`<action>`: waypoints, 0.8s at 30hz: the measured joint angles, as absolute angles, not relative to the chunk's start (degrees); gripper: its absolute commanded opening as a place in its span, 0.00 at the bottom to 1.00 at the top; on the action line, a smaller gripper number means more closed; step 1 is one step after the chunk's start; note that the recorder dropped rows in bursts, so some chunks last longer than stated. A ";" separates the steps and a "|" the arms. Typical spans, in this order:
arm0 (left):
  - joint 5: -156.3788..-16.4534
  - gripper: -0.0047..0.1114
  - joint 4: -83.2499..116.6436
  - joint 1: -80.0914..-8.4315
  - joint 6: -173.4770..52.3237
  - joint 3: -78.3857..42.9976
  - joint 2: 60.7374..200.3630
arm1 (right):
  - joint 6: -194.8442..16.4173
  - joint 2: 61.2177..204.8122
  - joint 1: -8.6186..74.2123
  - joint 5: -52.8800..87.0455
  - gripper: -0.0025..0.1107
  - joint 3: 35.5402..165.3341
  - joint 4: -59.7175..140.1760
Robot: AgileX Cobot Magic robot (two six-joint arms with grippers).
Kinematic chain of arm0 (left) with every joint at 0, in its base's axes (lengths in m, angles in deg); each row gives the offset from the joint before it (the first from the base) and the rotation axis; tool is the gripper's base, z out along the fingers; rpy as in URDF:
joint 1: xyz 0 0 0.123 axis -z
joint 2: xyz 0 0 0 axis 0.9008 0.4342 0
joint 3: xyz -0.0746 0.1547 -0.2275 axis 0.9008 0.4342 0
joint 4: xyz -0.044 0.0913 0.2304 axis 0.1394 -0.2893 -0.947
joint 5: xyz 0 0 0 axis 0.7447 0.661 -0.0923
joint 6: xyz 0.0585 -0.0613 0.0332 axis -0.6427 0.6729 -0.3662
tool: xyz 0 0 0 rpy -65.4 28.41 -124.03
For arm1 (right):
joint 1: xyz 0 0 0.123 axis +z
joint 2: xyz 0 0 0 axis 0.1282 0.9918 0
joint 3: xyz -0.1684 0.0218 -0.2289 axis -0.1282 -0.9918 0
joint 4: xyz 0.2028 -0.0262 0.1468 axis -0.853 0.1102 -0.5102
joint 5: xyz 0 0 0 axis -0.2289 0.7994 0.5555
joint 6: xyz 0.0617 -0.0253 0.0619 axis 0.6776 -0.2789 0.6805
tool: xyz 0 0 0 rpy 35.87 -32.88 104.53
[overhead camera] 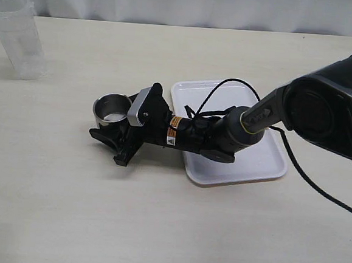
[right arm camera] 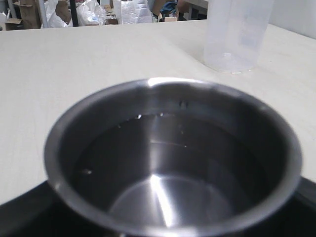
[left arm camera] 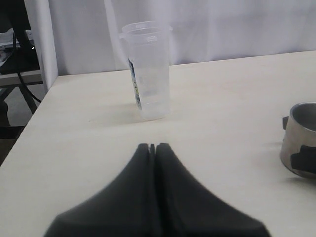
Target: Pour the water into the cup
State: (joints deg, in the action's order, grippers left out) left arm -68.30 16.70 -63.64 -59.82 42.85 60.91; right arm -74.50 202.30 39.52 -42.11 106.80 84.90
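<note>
The cup [overhead camera: 111, 108], short and of shiny steel, stands on the table left of the tray. It also shows at the edge of the left wrist view [left arm camera: 301, 138] and fills the right wrist view [right arm camera: 173, 158]. My right gripper [overhead camera: 111, 121] reaches across and grips the cup, with a black finger [left arm camera: 305, 159] against its wall. A faint line and small glints inside it look like the water [right arm camera: 163, 148], clear and hard to make out. My left gripper [left arm camera: 153, 146] is shut on nothing, over the table, and is out of the exterior view.
A tall translucent plastic beaker [overhead camera: 16, 33] stands at the far left corner; it is also in the left wrist view [left arm camera: 146, 69] and the right wrist view [right arm camera: 237, 34]. A white tray [overhead camera: 253, 156] lies under my right arm. The table's edge [left arm camera: 39, 106] is near the beaker.
</note>
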 measured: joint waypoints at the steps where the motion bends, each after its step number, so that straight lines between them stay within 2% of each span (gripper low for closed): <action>1: -68.30 0.04 16.70 -63.64 -59.82 42.85 60.91 | -74.50 202.30 39.52 -42.11 0.50 106.80 84.90; 24: -68.30 0.04 16.70 -63.64 -59.82 42.85 60.91 | -74.50 202.30 39.52 -42.34 0.50 106.80 84.22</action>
State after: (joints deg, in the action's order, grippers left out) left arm -68.30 16.70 -63.64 -59.82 42.85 60.91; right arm -74.50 202.30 39.52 -42.34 106.80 84.22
